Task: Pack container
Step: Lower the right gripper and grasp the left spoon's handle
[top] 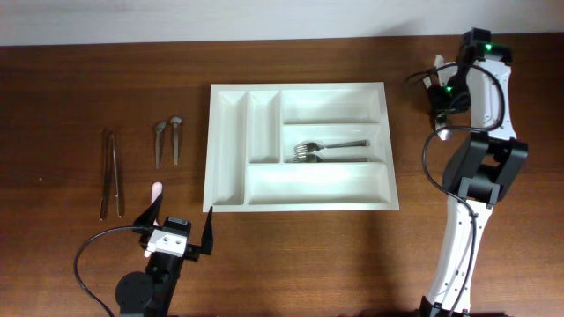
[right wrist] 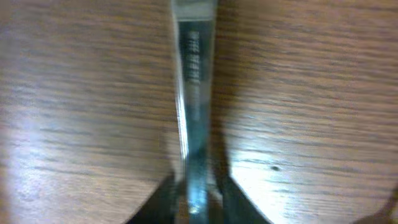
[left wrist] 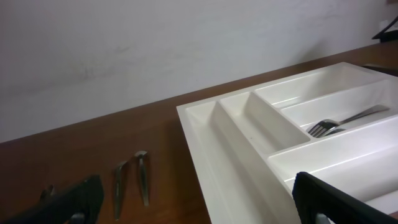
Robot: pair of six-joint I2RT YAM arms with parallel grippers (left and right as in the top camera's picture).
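The container [top: 227, 145], a white moulded plastic tray with rounded corners and sloping walls, sits flat at the middle of the dark wood-grain table [top: 79, 97]. Two narrow upright wells fill its 9 o'clock side and three long crosswise wells its 3 o'clock side. In the middle crosswise well lie shiny metal forks [top: 328, 150], tines toward 9 o'clock, handles toward 3 o'clock.

At 9 o'clock from the container, well apart from it, two small spoons [top: 167, 139] lie side by side on the bare wood, bowls toward 12 o'clock. Farther out at 9 o'clock lie slim metal tongs [top: 110, 172], long and straight, running from 12 to 6.

The left gripper [top: 183, 216] hangs at about 7 o'clock from the container with its black jaws spread wide and nothing between them.

The right arm stands at 3 o'clock from the container. In the blurred right wrist view, the right gripper [right wrist: 198, 196] is closing around a thin, polished metal handle [right wrist: 194, 112] that runs straight toward 12 o'clock over the wood. Its dark fingers [right wrist: 160, 200] stand on either side of the handle.
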